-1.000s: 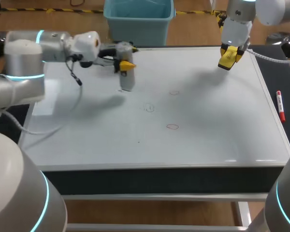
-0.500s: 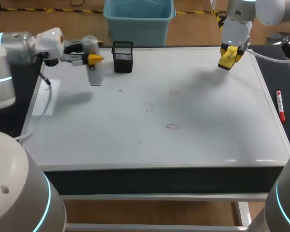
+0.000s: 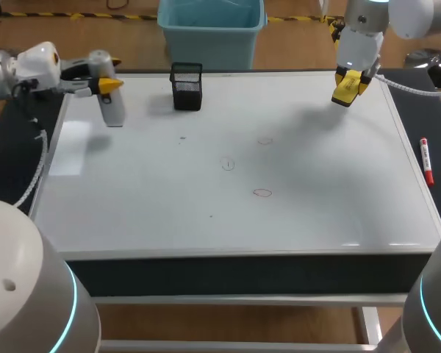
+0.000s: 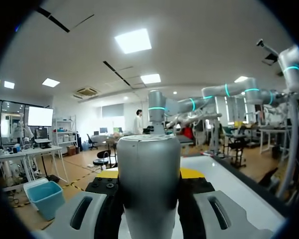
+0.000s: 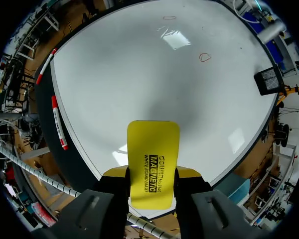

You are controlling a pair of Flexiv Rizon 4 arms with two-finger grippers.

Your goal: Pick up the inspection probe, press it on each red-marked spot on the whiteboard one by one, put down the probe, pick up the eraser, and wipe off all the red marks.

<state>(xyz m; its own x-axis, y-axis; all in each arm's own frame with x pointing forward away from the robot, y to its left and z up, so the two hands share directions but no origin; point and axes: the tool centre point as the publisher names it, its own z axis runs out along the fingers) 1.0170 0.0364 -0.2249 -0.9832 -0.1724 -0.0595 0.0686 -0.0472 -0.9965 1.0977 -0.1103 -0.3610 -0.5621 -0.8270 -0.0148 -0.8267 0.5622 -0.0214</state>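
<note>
The grey cylindrical inspection probe (image 3: 112,110) hangs over the whiteboard's (image 3: 323,213) far left corner, with my left gripper (image 3: 107,84) shut on it. From the left wrist, the probe (image 4: 148,189) stands between the yellow-tipped fingers of that gripper (image 4: 149,173). Red circles are drawn mid-board: one (image 3: 264,140) farther back, one (image 3: 262,193) nearer, plus a fainter mark (image 3: 227,164). My right gripper (image 3: 350,82) hovers over the back right of the board, shut on the yellow eraser (image 3: 345,91). The right wrist view has the eraser (image 5: 152,159) in its gripper (image 5: 150,174) and two red circles (image 5: 205,57) ahead.
A black mesh holder (image 3: 187,86) stands at the back of the board, left of centre. A red marker (image 3: 425,160) lies on the dark strip right of the board; the right wrist view shows another marker (image 5: 45,64) there too.
My left arm has carried the probe leftward, from beside the mesh holder to the board's far left corner. The right arm and eraser have stayed put.
</note>
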